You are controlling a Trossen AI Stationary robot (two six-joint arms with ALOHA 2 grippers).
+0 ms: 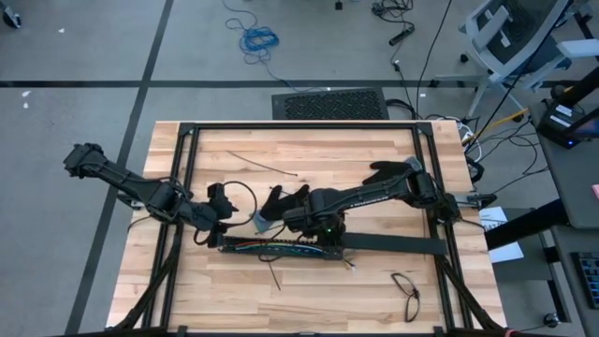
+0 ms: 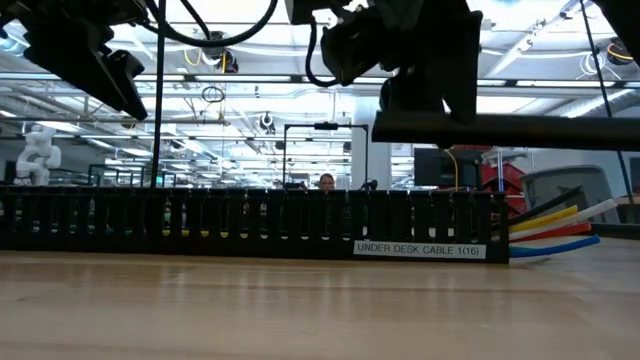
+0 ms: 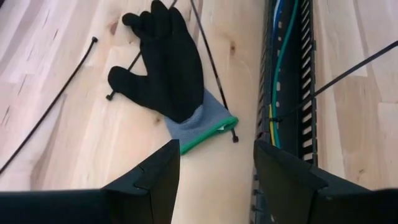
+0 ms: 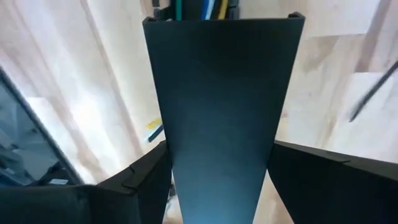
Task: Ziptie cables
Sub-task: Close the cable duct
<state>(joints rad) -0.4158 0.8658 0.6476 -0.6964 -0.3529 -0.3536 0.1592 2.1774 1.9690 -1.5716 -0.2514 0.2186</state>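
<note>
Across the worktop [image 1: 374, 154] it's pretty roomy up at the far side, bare wood inside the black frame, with just one loose zip tie [image 1: 267, 166] and a black glove lying there. Near the front edge there's another free patch, with a pair of glasses [image 1: 406, 292] off toward the right corner. The middle is where it gets tight: the long slotted cable tray [image 1: 271, 247] runs left to right, and both my arms crowd over it.

My left end effector [image 3: 216, 174] hovers with fingers spread, holding nothing, over bare wood just beside the tray. A black glove [image 3: 166, 65] with a grey and green cuff lies ahead of it, with more zip ties around it.

My right end effector [image 4: 221, 180] has its fingers on either side of the flat black tray cover [image 4: 221, 112], hugging its edges, so it looks pinched on that.

The cables [image 3: 275, 74], blue, green and yellow, sit down inside the tray, and their coloured ends stick out of its right end in the low view.
</note>
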